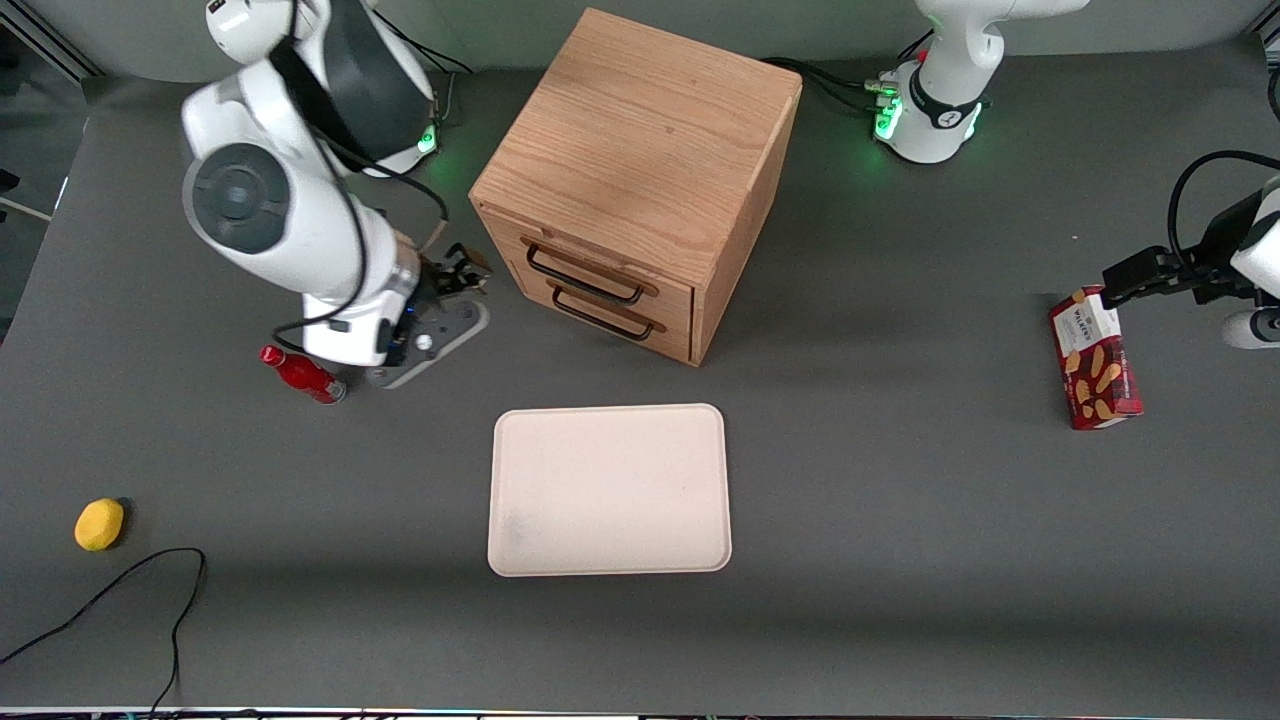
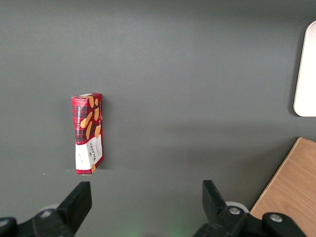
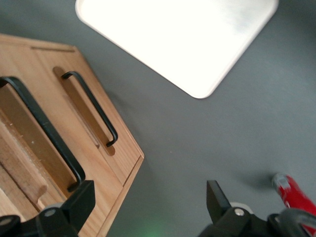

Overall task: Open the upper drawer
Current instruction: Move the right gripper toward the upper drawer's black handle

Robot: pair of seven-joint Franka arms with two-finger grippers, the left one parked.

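Note:
The wooden cabinet (image 1: 640, 150) stands at the middle of the table, farther from the front camera than the tray. Its upper drawer (image 1: 600, 268) carries a thin black handle (image 1: 585, 277) and looks shut; the twin lower drawer (image 1: 612, 318) sits under it. In the right wrist view the upper drawer's handle (image 3: 44, 133) lies close to one finger (image 3: 81, 197), and the lower handle (image 3: 91, 106) is beside it. My gripper (image 1: 465, 268) (image 3: 148, 196) hangs open beside the drawer fronts, toward the working arm's end, touching neither handle and holding nothing.
A pale tray (image 1: 610, 490) (image 3: 182, 34) lies in front of the cabinet. A red bottle (image 1: 300, 373) (image 3: 294, 190) stands on the table under my arm. A yellow fruit (image 1: 99, 524) and a black cable (image 1: 170, 590) lie near the front. A red biscuit box (image 1: 1093, 358) (image 2: 88, 133) sits at the parked arm's end.

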